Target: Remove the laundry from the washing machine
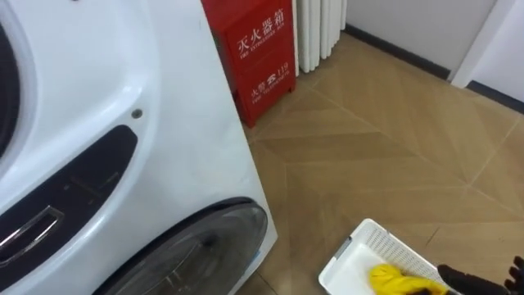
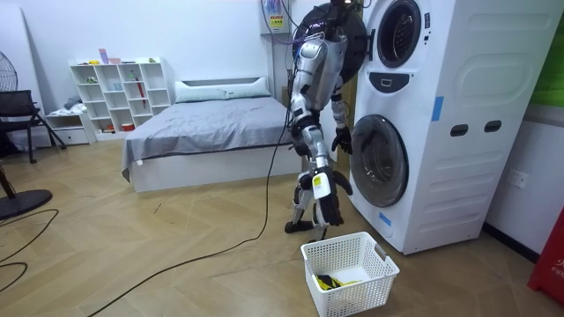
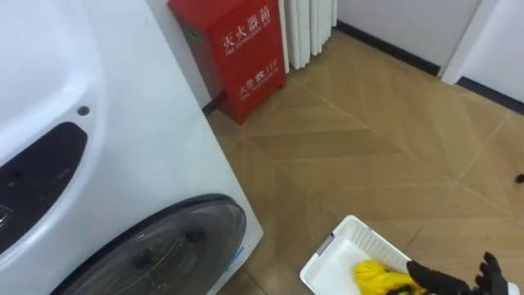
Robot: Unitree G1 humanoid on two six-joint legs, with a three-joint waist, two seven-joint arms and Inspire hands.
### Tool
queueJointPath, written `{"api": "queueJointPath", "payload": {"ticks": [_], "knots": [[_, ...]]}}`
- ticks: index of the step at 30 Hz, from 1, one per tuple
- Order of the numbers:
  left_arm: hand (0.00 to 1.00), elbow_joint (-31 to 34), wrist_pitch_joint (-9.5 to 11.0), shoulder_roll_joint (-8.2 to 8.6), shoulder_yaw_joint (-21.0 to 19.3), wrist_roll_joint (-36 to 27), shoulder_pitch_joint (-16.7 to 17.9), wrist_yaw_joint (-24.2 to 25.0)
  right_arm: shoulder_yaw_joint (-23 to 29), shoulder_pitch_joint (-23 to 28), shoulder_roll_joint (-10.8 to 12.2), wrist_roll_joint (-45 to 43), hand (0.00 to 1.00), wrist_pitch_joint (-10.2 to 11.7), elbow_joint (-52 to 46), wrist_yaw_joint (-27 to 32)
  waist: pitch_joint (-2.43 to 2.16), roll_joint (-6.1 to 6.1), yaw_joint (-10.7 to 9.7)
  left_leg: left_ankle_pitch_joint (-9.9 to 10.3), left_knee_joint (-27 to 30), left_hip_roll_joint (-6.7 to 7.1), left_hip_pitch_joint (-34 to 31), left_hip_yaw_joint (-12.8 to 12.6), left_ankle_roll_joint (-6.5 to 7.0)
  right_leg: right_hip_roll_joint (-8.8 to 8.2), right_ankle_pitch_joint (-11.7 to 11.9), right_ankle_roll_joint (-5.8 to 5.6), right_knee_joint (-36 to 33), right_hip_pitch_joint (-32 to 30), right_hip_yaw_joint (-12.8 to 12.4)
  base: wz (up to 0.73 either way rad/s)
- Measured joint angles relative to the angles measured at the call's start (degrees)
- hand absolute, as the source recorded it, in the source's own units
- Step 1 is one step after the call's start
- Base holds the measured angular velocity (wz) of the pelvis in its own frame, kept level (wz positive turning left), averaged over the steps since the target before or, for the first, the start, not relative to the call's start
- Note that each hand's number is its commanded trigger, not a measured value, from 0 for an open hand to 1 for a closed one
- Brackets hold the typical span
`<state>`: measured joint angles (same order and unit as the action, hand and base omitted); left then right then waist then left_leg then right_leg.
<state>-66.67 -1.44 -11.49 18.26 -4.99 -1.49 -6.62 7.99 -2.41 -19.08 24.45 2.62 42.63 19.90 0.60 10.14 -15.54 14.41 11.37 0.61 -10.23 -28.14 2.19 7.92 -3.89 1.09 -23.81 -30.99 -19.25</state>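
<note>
A white washer stack (image 2: 441, 114) stands at the room view's right, and I stand close before it. Its upper round door (image 2: 328, 25) hangs open behind my head, while the lower glass door (image 1: 201, 246) is closed. On the floor to my right sits a white plastic basket (image 1: 360, 250) with a yellow cloth (image 1: 395, 280) lying in its bottom. My right hand (image 1: 460, 279) hovers open above the basket beside the cloth, holding nothing. In the room view it hangs a little above the basket's rim (image 2: 348, 242). My left hand (image 2: 342, 139) is near the lower door.
A red cabinet (image 1: 258, 57) stands by the wall past the washer, with a white radiator (image 1: 319, 29) beside it. Behind me are a bed (image 2: 203, 123), a white shelf unit (image 2: 119, 92) and open wooden floor (image 2: 176, 238).
</note>
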Motion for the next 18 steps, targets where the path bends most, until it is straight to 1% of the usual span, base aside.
{"api": "queueJointPath", "payload": {"ticks": [3, 4, 5, 6, 8, 9, 11, 12, 13, 14, 15, 16, 17, 18], "knots": [[0.0, -0.1, 0.1, -0.2, -0.3, 0.1, 0.4, 0.0, 0.5, 1.1, 0.0, -0.1, 0.0, 0.0, -0.9, 0.0, -0.18, -0.04, -0.1, 0.0, -0.6, -0.32, 0.3, 0.1, 0.05, -0.03, -0.1, 0.17, -0.1, 0.2, 0.4, 0.02], [0.0, 0.0, 0.2, -0.2, -0.3, 0.2, 1.1, 0.0, 0.6, 1.4, 0.0, -0.1, 0.0, 0.0, -1.0, 0.1, -0.19, -0.09, -0.1, 0.1, -0.9, -0.37, 1.0, 0.1, 0.04, 0.02, -0.2, 0.34, -0.2, 0.7, 0.6, 0.0], [0.0, 0.1, 0.4, -0.28, -0.3, 0.2, 1.6, 0.0, 0.6, 1.8, 0.0, 0.2, 0.0, 0.0, -1.0, 0.1, -0.34, -0.24, -0.1, 0.1, -1.0, -0.5, 1.7, 0.2, -0.06, -0.03, -0.4, 0.57, -0.6, 1.4, 1.1, 0.0], [0.0, 0.2, 0.4, -0.4, -0.3, 0.2, 1.9, 0.0, 0.5, 2.0, 0.0, 0.6, 0.0, 0.0, -1.0, 0.0, -0.34, -0.45, -0.1, 0.2, -1.0, -0.56, 2.2, 0.3, -0.15, -0.09, -0.6, 0.72, -0.9, 1.7, 1.4, 0.15], [0.0, 2.0, 0.5, -0.78, -0.4, 0.2, 3.4, -0.2, 0.6, 3.7, 0.0, 2.4, 0.0, 0.0, -1.0, 0.0, -0.64, -1.18, 0.0, 0.3, -0.9, -0.86, 3.8, 1.9, -0.34, -0.39, -1.2, 1.22, -0.8, 3.8, 3.0, 0.3], [0.0, 2.7, 0.5, -0.84, -0.5, 0.2, 3.9, -0.2, 0.6, 4.1, 0.0, 2.6, 0.0, 0.0, -1.0, 0.0, -0.74, -1.43, 0.0, 0.3, -1.0, -0.89, 4.2, 2.3, -0.39, -0.49, -1.4, 1.34, -0.8, 4.2, 3.5, 0.37], [0.0, 4.9, 0.5, -0.67, -0.6, 0.2, 5.5, -0.2, 0.9, 5.3, 0.0, 5.5, 0.0, 0.1, -0.7, -0.1, -0.79, -1.82, 0.1, 0.1, -1.7, -1.25, 6.2, 4.6, -0.71, -1.04, -1.8, 1.58, 0.8, 7.2, 5.6, 0.44], [0.0, 5.3, 0.6, -0.67, -0.7, 0.2, 6.0, -0.2, 1.1, 5.7, 0.0, 6.3, 0.0, 0.1, -0.5, -0.1, -0.8, -1.94, 0.2, 0.0, -1.9, -1.41, 6.8, 5.0, -0.8, -1.08, -1.8, 1.66, 1.4, 8.1, 6.1, 0.48], [0.0, 6.0, 0.7, -0.62, -1.3, 0.5, 7.1, -0.3, 1.5, 6.6, 0.0, 8.3, 0.0, 0.2, -0.3, -0.1, -0.7, -2.35, 0.3, 0.0, -2.0, -1.79, 7.9, 6.1, -0.84, -1.24, -1.9, 1.87, 2.4, 9.9, 7.3, 0.51], [0.0, 6.0, 0.8, -0.51, -1.9, 0.8, 7.7, -0.5, 2.3, 7.5, 0.1, 10.1, 0.0, 0.3, 0.5, -0.2, -0.6, -2.71, 0.4, 0.1, -2.1, -1.86, 9.0, 7.3, -0.98, -1.47, -1.8, 2.04, 3.7, 11.9, 8.8, 0.53], [0.0, 6.1, 0.7, -0.48, -2.4, 0.7, 8.1, -0.7, 2.5, 7.8, 0.2, 11.1, 0.0, 0.4, 1.3, -0.2, -0.68, -2.8, 0.4, 0.1, -2.2, -1.99, 9.3, 8.2, -1.06, -1.52, -1.9, 2.14, 4.3, 12.7, 9.4, 0.55], [0.0, 6.4, 0.6, -0.59, -2.8, 0.7, 8.9, -1.3, 2.6, 8.3, 0.5, 13.2, 0.0, 0.4, 2.5, -0.1, -0.85, -3.27, 0.5, 0.1, -2.1, -2.05, 10.1, 9.4, -1.12, -1.74, -2.0, 2.35, 4.6, 13.9, 10.4, 0.53], [0.0, 6.5, 0.6, -0.55, -3.0, 0.8, 9.1, -1.7, 2.8, 8.9, 0.9, 15.3, 0.0, 0.3, 3.4, -0.1, -0.83, -3.68, 0.6, 0.1, -2.2, -2.13, 10.7, 10.8, -1.14, -2.07, -2.2, 2.43, 5.1, 15.1, 11.6, 0.51], [0.0, 6.6, 0.6, -0.56, -3.3, 0.9, 9.6, -1.7, 2.8, 9.0, 1.0, 16.3, 0.0, 0.2, 4.0, -0.1, -0.84, -3.99, 0.8, 0.1, -2.2, -2.15, 11.0, 11.3, -1.15, -2.16, -2.3, 2.44, 5.1, 15.6, 11.9, 0.41]]}}
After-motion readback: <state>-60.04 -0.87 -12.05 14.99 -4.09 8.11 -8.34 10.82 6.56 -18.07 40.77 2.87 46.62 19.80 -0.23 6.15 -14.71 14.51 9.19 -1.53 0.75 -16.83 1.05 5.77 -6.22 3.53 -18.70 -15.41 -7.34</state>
